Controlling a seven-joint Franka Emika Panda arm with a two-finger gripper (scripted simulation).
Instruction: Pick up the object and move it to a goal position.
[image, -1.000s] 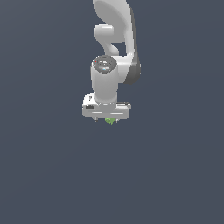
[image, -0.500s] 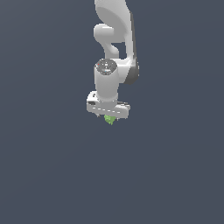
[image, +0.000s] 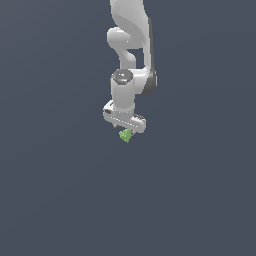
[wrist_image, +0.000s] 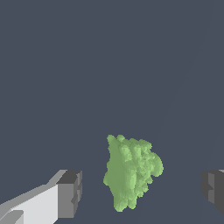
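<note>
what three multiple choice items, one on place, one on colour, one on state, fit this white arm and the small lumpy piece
1. Where is the lumpy irregular piece?
A. between the gripper's fingers
B. far off at the exterior view's right
C. on top of the arm

2. What colour is the piece?
A. red
B. bright green
C. yellow

3. How does the white gripper stand?
A. shut on the piece
B. open, gaps on both sides
C. out of view

Answers: 1 A, the wrist view shows it between both dark finger pads. 2 B, green in both views. 3 B, neither pad touches it.
</note>
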